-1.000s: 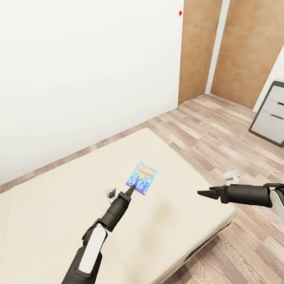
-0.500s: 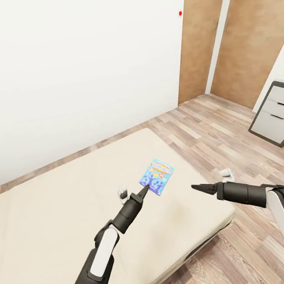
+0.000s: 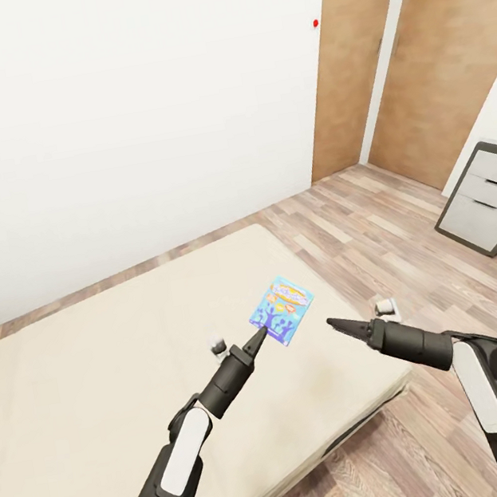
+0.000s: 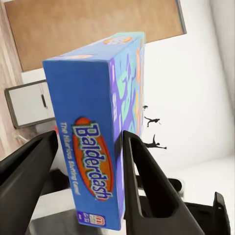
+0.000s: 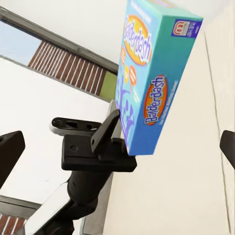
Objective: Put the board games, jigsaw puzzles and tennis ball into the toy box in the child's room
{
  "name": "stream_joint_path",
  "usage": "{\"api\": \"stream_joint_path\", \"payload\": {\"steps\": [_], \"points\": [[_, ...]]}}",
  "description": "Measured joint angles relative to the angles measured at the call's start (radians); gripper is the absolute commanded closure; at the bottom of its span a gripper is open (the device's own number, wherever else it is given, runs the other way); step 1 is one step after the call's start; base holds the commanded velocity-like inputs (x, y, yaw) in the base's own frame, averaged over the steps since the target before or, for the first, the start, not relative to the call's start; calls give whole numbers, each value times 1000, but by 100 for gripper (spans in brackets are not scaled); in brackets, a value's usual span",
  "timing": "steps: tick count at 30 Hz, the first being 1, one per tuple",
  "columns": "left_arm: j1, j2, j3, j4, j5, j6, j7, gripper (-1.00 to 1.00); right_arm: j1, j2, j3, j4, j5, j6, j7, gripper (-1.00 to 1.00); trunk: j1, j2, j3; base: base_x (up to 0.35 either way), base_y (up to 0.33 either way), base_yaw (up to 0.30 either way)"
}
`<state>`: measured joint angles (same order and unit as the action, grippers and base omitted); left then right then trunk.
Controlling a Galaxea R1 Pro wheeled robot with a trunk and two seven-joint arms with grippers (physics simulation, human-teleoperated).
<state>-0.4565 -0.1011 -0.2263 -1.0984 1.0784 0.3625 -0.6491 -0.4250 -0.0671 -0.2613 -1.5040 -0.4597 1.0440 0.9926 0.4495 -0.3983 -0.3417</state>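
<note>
Board game [image 3: 282, 310] upright in left hand [image 3: 257, 338].

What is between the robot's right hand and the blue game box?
Nothing visible. The right hand points at the blue Balderdash box across a bare gap above the bed. The left hand grips the box from its other side, not in between.

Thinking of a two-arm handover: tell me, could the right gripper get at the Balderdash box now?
Probably yes: the right gripper points at the Balderdash box held by the left gripper, with open air between.
</note>
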Motion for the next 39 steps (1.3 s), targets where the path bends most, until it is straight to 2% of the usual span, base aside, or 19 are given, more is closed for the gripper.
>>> {"api": "stream_joint_path", "payload": {"steps": [2, 5, 13, 21, 33, 39], "points": [[1, 0, -7, 0, -1, 1, -7, 100, 0, 5, 1, 9, -30, 0, 1, -100, 0, 0, 0, 0, 0, 0], [2, 0, -14, 0, 0, 1, -11, 100, 1, 11, 2, 15, -52, 0, 1, -100, 0, 0, 0, 0, 0, 0], [3, 0, -27, 0, 0, 1, -18, 100, 2, 39, 2, 23, -82, 0, 3, -100, 0, 0, 0, 0, 0, 0], [3, 0, -32, -1, 0, 1, -29, 100, 10, 53, 1, 30, -92, 0, 4, -100, 0, 0, 0, 0, 0, 0], [3, -3, -35, -2, 0, 1, -43, 100, 12, 55, -3, 33, -97, 0, 3, -100, 0, 0, 0, 0, 0, 0], [3, -6, -36, -2, 0, 1, -45, 100, 11, 51, -26, 34, -97, 0, 2, -100, 0, 0, 0, 0, 0, 0]]}}
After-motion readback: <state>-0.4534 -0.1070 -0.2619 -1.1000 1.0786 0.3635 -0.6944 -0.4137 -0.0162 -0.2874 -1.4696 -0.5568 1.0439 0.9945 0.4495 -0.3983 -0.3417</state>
